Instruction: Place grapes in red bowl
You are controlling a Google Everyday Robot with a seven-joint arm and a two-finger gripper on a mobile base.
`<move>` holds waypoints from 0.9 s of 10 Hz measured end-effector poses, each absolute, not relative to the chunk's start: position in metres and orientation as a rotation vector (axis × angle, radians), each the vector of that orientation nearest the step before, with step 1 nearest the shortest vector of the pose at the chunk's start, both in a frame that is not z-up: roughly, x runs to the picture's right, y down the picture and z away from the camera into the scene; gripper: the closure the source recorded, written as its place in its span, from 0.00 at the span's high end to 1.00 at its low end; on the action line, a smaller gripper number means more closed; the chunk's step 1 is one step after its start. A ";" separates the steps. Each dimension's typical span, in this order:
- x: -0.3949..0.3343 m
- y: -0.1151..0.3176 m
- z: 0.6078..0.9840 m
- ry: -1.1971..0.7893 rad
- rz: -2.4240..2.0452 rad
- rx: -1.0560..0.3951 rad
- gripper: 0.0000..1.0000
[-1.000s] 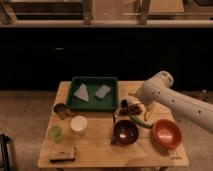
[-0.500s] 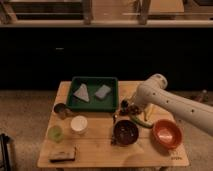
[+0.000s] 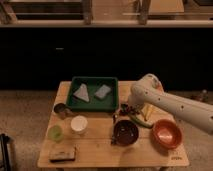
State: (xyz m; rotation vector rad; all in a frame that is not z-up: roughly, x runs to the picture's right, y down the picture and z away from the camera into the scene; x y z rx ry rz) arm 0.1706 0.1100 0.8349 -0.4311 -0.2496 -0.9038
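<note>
The grapes (image 3: 131,111) are a small dark lump on the wooden table (image 3: 100,150), right of the green tray's front corner and behind the dark bowl. My gripper (image 3: 124,108) hangs from the white arm (image 3: 165,102) and sits above the grapes, partly hiding them. I cannot tell whether it touches them. The red bowl (image 3: 167,134) stands empty at the front right of the table, to the right of and nearer than the gripper.
A dark maroon bowl (image 3: 125,133) stands just in front of the gripper. A long green vegetable (image 3: 143,121) lies between the bowls. A green tray (image 3: 93,93) holds two pale pieces. A metal cup (image 3: 60,110), white cup (image 3: 78,124), green cup (image 3: 55,132) and brown block (image 3: 62,153) stand at the left.
The arm has shifted a little left and lowered slightly, bringing the gripper above the spot where the grapes lie. Nothing else on the table has moved.
</note>
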 end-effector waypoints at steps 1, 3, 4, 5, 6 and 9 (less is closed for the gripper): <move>0.172 0.114 0.838 -0.244 -0.907 -0.450 0.80; 0.169 0.121 0.845 -0.246 -0.916 -0.477 0.80; 0.165 0.123 0.849 -0.252 -0.925 -0.483 0.80; 0.165 0.124 0.850 -0.255 -0.932 -0.490 0.80; 0.165 0.126 0.852 -0.261 -0.937 -0.496 0.80; 0.159 0.131 0.858 -0.280 -0.947 -0.508 0.80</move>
